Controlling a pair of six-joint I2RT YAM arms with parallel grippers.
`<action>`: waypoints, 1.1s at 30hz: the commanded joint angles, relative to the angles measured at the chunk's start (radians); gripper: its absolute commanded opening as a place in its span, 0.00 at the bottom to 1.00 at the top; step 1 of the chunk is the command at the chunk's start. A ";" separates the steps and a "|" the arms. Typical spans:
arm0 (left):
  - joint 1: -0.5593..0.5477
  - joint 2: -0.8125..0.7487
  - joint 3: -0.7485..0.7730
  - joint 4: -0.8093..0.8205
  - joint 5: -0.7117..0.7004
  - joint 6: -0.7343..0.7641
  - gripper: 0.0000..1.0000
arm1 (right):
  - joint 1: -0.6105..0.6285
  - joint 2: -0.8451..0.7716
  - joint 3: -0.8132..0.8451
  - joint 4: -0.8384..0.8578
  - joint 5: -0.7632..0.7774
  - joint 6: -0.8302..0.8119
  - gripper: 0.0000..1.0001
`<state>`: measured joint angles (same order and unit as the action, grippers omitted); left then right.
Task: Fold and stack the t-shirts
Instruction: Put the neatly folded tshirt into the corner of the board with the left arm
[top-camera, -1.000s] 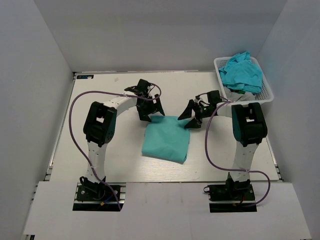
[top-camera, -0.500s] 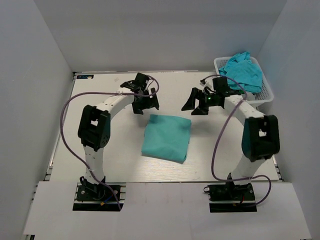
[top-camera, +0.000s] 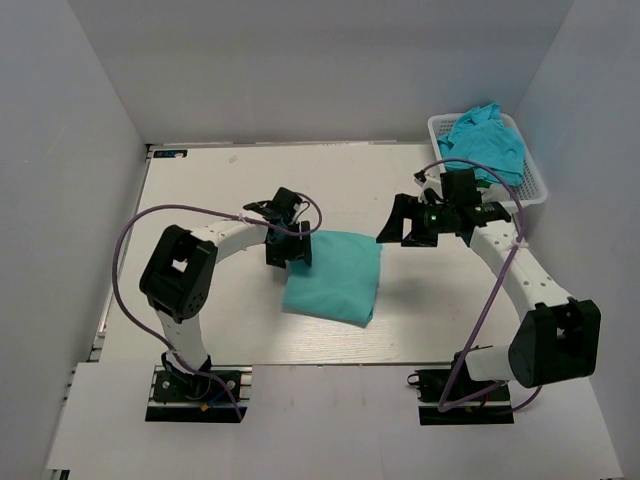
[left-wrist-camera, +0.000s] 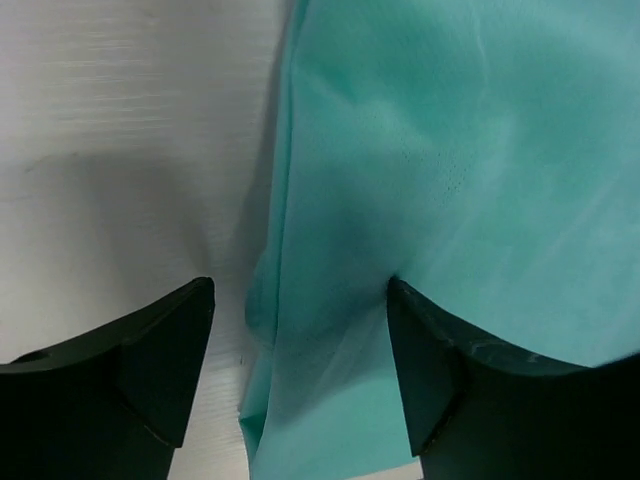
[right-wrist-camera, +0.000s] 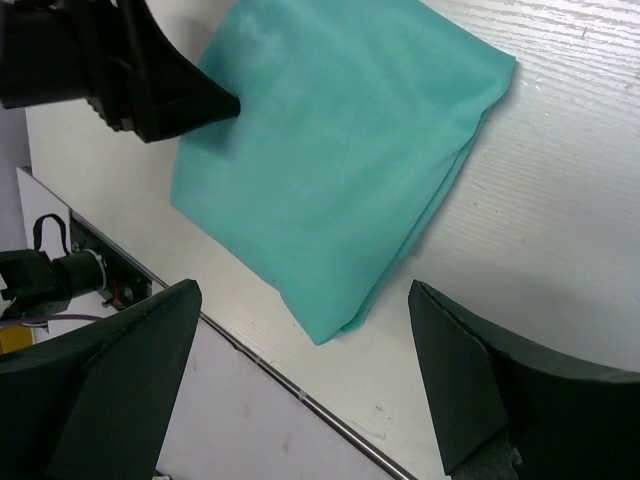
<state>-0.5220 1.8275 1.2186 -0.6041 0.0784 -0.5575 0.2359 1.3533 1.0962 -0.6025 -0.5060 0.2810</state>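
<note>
A folded teal t-shirt (top-camera: 335, 275) lies flat in the middle of the table. It also shows in the left wrist view (left-wrist-camera: 450, 150) and the right wrist view (right-wrist-camera: 340, 150). My left gripper (top-camera: 288, 248) is open, low at the shirt's left edge (left-wrist-camera: 300, 300). One finger (left-wrist-camera: 440, 370) is over the fabric and the other (left-wrist-camera: 160, 360) is over bare table. My right gripper (top-camera: 408, 222) is open and empty, raised just right of the shirt's far right corner (right-wrist-camera: 303, 290). More teal t-shirts (top-camera: 485, 140) lie crumpled in the basket.
A white mesh basket (top-camera: 500, 192) stands at the far right corner of the table. Grey walls enclose the table on three sides. A metal rail (right-wrist-camera: 300, 395) runs along the near table edge. Purple cables loop from both arms.
My left gripper has come from beyond the shirt to its left edge. My right arm has stretched out and its gripper has shifted a little right and up. The shirt has not moved.
</note>
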 joint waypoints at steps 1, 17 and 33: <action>-0.027 0.004 -0.005 0.075 -0.002 0.016 0.78 | -0.004 -0.036 -0.005 -0.029 0.011 -0.026 0.90; -0.032 0.133 0.117 -0.144 -0.410 -0.079 0.00 | -0.010 -0.063 -0.021 -0.062 0.156 -0.046 0.90; 0.385 0.381 0.668 -0.112 -0.571 0.197 0.00 | -0.012 0.161 0.232 -0.049 0.196 -0.071 0.90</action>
<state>-0.2138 2.1792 1.7657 -0.7559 -0.4286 -0.4797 0.2283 1.4643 1.2629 -0.6594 -0.2909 0.2272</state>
